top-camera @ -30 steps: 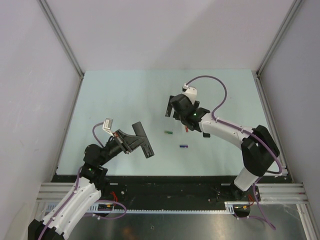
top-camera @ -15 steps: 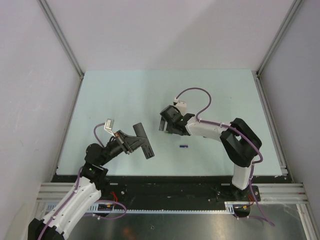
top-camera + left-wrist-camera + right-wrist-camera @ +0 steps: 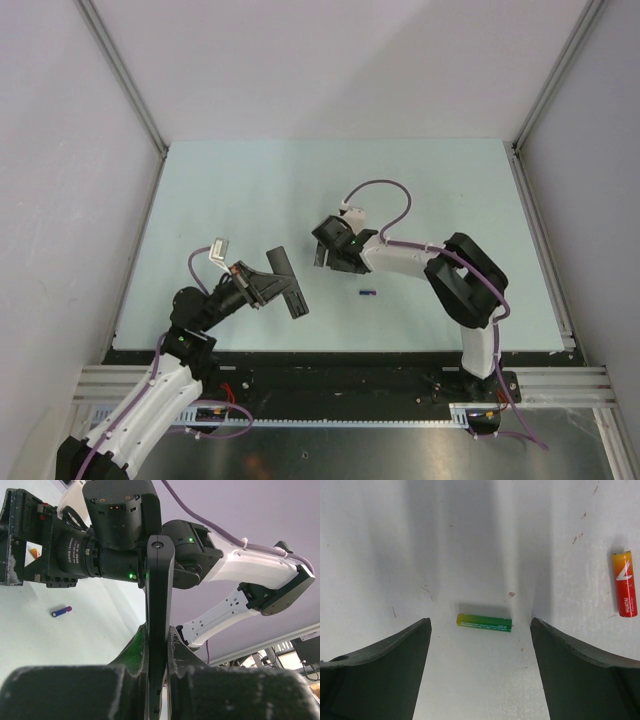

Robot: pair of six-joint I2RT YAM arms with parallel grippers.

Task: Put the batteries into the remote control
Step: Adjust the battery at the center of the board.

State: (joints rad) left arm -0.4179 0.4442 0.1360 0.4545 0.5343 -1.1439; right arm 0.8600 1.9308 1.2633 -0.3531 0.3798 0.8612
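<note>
- Now we see the remote (image 3: 286, 281) held above the table (image 3: 230, 190) at its near left, tilted, with our left gripper (image 3: 258, 287) clamped tight on its broad faces.
- We find the green battery (image 3: 484, 622) lying flat on the table between the wide-apart jaws of our right gripper (image 3: 479, 630); neither finger touches it.
- We see the red battery (image 3: 624, 583) lying outside those jaws, roughly square to the green one.
- We spot the blue-purple battery (image 3: 367, 293) lying alone on the table, just in front of our right gripper and toward the near edge.
</note>
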